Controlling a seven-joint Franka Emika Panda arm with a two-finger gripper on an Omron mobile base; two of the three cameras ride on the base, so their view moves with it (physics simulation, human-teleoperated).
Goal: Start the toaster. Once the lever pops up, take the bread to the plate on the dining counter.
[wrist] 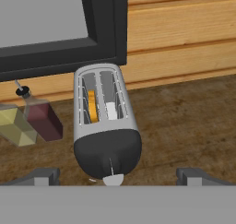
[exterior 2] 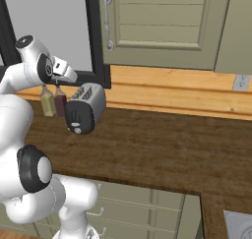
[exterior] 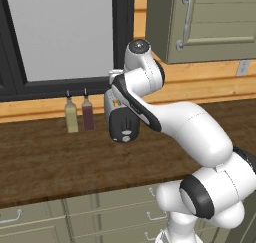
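Observation:
The silver toaster [wrist: 105, 119] stands on the long wooden counter below the window, its rounded black end and white knob [wrist: 113, 179] turned toward me. It also shows in the right base view as the toaster [exterior 2: 86, 107] and, partly behind my arm, in the left base view as the toaster [exterior: 121, 123]. An orange-tan edge of bread [wrist: 92, 106] stands in the left slot, and something white sits in the right slot. My gripper [wrist: 119, 177] hangs open just above and in front of the black end, holding nothing. The plate and the dining counter are out of view.
Two small bottles, one yellowish [wrist: 16, 125] and one dark red [wrist: 44, 120], stand just left of the toaster against the wall. A dark-framed window [exterior: 60, 32] and an upper cabinet [exterior 2: 162, 21] hang above. Bare counter [exterior 2: 162, 144] stretches to the right.

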